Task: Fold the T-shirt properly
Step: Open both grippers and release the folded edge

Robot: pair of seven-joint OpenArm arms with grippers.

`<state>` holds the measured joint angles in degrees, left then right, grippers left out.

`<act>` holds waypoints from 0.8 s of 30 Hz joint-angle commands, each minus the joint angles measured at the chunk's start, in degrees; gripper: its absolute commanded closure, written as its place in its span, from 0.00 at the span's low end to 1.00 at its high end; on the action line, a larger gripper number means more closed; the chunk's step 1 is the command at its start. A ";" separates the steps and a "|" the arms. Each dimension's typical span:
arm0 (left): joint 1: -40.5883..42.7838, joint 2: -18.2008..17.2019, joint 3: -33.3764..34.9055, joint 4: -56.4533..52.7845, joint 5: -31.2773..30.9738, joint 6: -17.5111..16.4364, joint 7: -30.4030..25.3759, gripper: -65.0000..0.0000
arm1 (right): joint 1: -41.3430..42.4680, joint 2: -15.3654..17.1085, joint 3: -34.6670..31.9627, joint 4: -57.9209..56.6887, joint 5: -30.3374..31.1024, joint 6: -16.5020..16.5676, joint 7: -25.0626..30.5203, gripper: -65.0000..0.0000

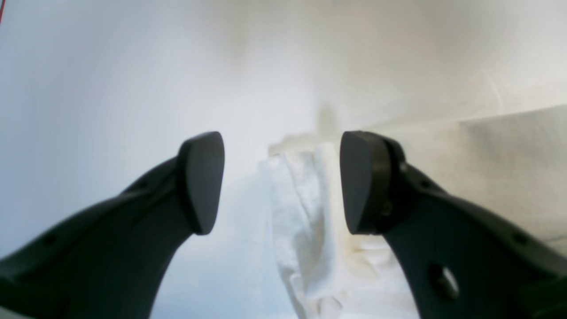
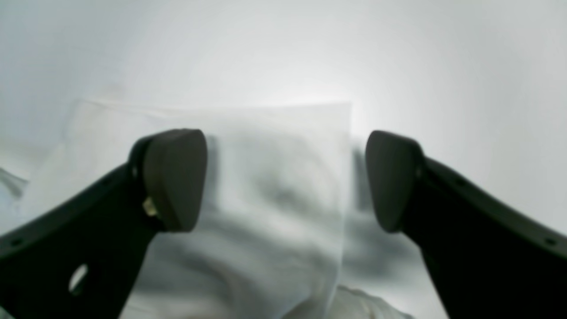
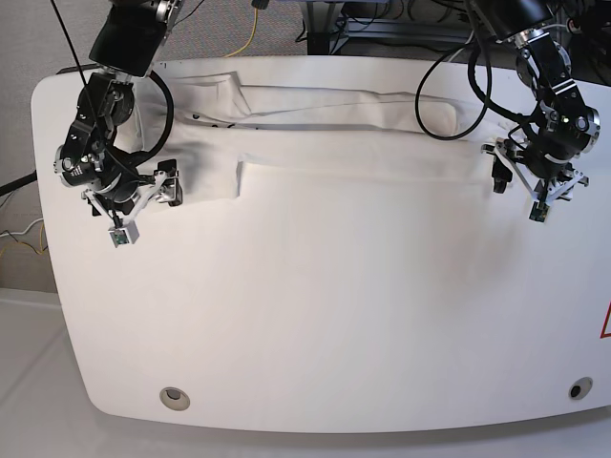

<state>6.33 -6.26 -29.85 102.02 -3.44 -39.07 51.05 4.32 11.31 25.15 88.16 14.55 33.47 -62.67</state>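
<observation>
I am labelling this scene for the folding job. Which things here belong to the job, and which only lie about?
Belong to the job:
- T-shirt, white, lying in a long band across the far side of the table
- left gripper, open
- right gripper, open

Only lying about:
- white table
- cables beside the table
</observation>
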 commanded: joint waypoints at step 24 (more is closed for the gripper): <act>-1.89 -0.38 0.00 1.24 -0.29 0.43 -0.89 0.40 | 0.39 2.36 0.22 -6.71 0.44 4.81 5.40 0.17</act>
<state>5.06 -6.17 -29.82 102.02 -3.42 -38.85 51.05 4.25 14.06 25.21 80.58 14.35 37.95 -57.60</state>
